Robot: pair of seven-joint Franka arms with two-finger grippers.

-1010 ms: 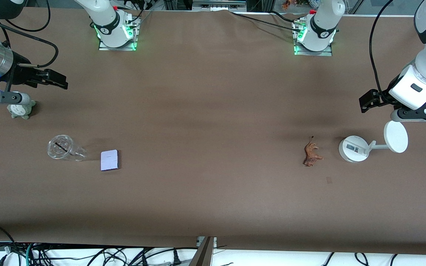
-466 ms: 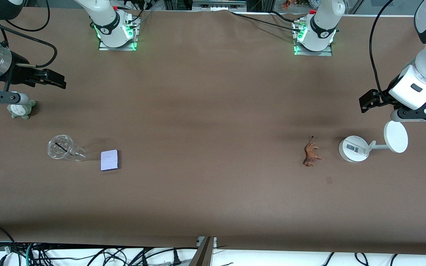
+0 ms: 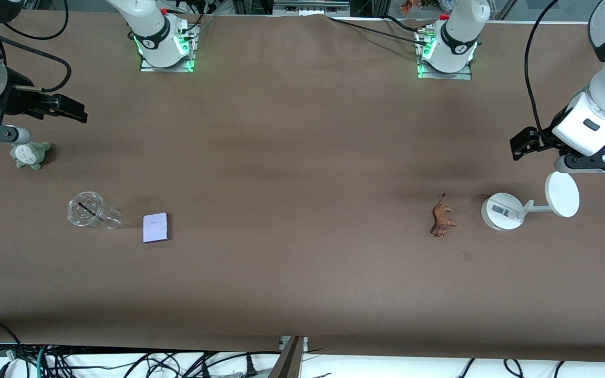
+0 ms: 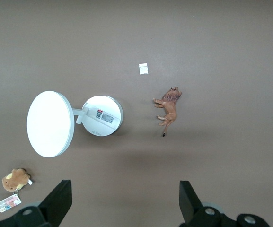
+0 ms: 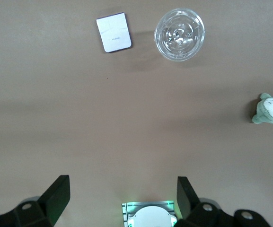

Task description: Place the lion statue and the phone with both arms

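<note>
The lion statue, small and orange-brown, lies on the brown table toward the left arm's end, beside a white stand; it also shows in the left wrist view. The phone, a pale lavender slab, lies flat toward the right arm's end and shows in the right wrist view. My left gripper hangs open and empty in the air over the table near the stand. My right gripper hangs open and empty over the table near a grey-green plush.
A white round-based stand with a disc stands beside the lion. A clear cup lies beside the phone. A grey-green plush sits at the right arm's end. A brown plush with a card tag shows in the left wrist view.
My right gripper has drifted a little toward the right arm's end of the table, uncovering more of the grey-green plush. The left arm, lion and phone have not moved.
</note>
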